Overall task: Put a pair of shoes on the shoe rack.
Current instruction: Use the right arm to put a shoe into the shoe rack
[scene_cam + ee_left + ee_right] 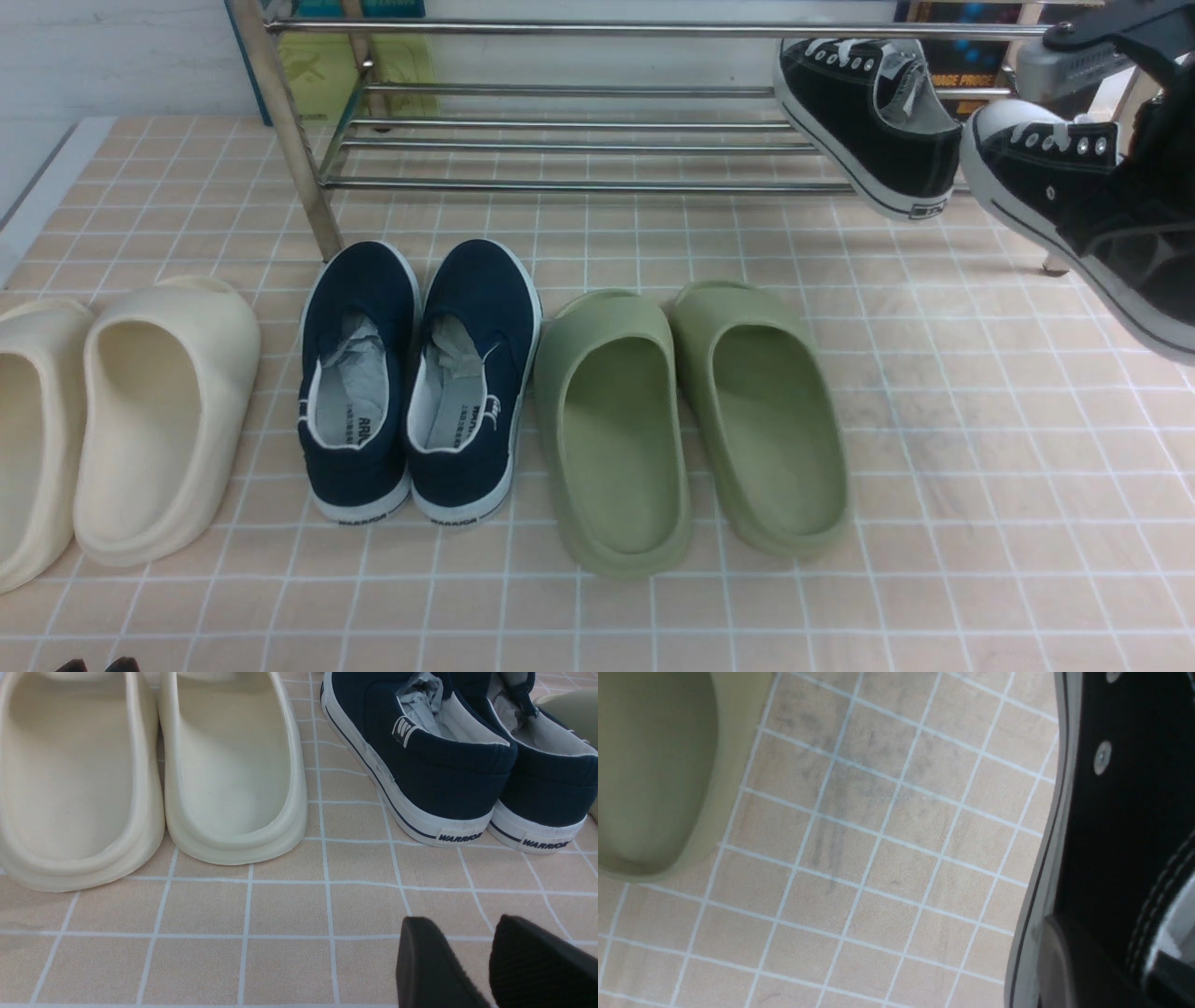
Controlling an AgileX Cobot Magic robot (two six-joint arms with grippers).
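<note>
One black sneaker [868,121] rests tilted on shoe rack [560,140], 1 o'clock. Second sneaker [1046,177] is airborne at 2 o'clock, right fingers [1069,970] clamped on it. Left fingers [430,966] slightly parted, empty. Its placement remains.

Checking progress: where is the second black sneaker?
Front view, far right: the second black sneaker hangs in the right gripper, beside its mate on the rack.

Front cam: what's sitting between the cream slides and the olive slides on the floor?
The navy slip-ons, side by side between the cream slides and the olive slides. Nothing else is in that stretch. The front view shows it plainly.
</note>
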